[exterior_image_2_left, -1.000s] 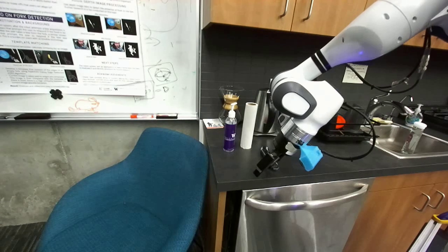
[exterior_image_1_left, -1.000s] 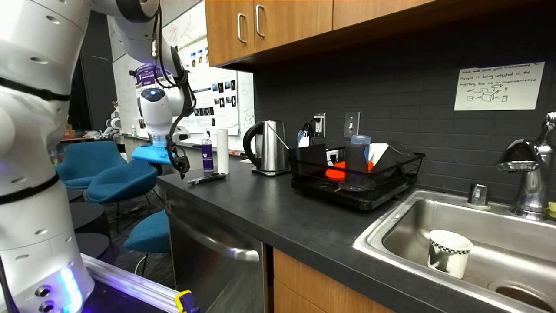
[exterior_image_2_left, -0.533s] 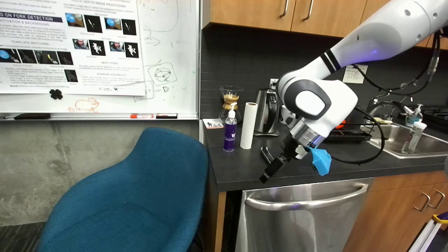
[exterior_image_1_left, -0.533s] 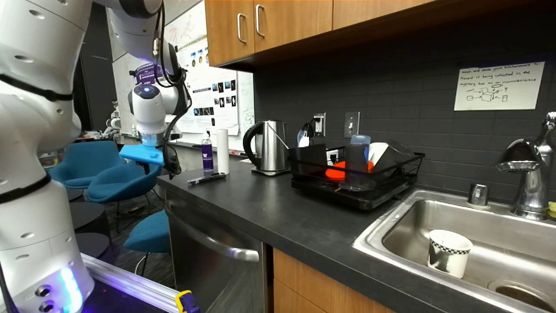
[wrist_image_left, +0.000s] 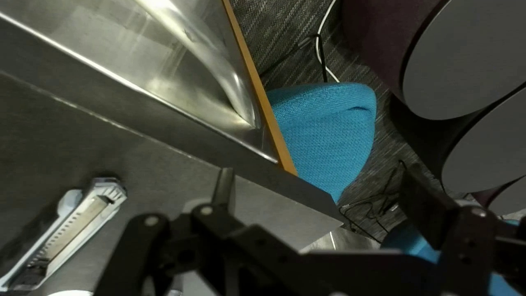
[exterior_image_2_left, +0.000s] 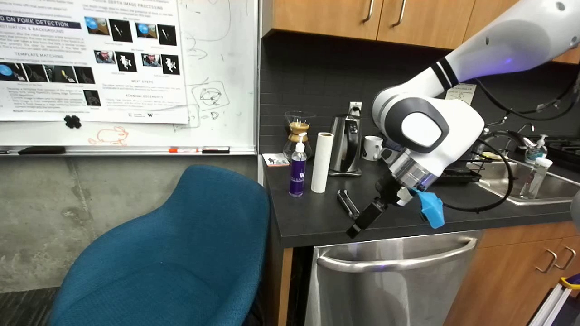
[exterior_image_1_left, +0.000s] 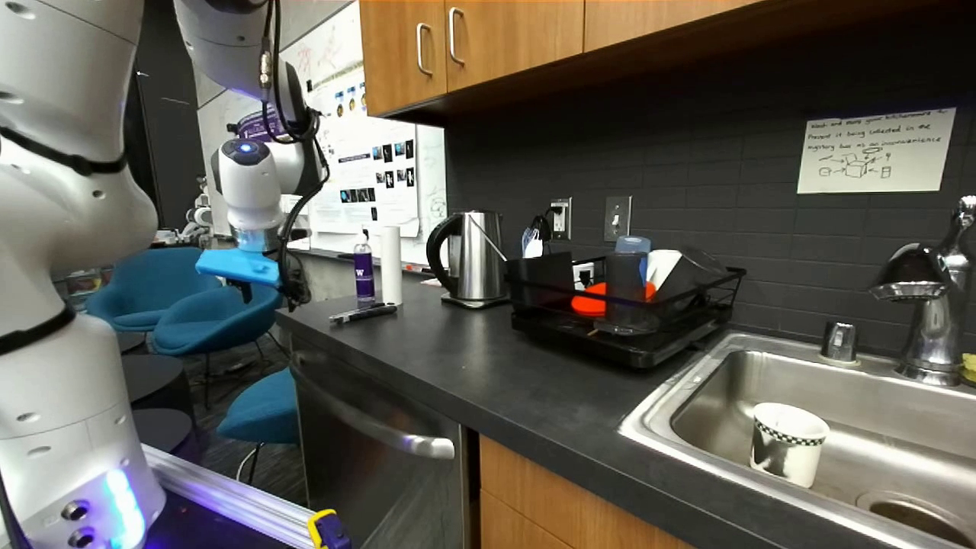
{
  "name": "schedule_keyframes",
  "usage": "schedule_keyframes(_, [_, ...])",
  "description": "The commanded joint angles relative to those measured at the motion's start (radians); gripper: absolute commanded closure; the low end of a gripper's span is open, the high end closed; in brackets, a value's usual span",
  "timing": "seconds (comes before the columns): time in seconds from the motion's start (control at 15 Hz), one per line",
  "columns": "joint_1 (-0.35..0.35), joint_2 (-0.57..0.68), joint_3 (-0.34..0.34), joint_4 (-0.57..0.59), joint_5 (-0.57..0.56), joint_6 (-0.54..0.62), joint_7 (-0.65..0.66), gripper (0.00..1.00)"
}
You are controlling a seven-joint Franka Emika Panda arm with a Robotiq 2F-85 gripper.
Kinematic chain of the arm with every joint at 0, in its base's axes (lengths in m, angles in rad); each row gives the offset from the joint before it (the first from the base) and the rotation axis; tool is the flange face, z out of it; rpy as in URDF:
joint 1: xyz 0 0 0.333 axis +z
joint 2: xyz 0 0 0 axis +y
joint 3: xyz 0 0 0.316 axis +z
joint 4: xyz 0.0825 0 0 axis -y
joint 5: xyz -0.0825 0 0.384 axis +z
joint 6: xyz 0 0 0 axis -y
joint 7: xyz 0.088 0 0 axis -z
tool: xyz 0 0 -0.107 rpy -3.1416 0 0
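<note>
Looking at a slim, stapler-like gadget, black and silver with tan down the middle, lying on the dark counter near the gripper. Seeing fingers spread wide, gripping zilch. Also spotting a checker-banded white mug in the steel sink, plus a red item in the black dish rack. Can read "W" on the purple bottle and "TEMPLATE MATCHING" on the big poster.

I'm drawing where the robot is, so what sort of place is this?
It looks like a kitchen corner, maybe in an office or lab: there's a sink, a kettle and a whiteboard.
</note>
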Motion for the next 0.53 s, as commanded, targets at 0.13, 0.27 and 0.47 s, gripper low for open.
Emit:
schedule_keyframes(0.13, [-0.161, 0.062, 0.226, -0.026, -0.072, 0.010, 0.000, 0.00])
schedule_keyframes(0.27, [-0.185, 0.092, 0.287, -0.032, -0.102, 0.009, 0.000, 0.00])
schedule_keyframes(0.47, [-0.187, 0.121, 0.356, -0.041, -0.169, 0.010, 0.000, 0.00])
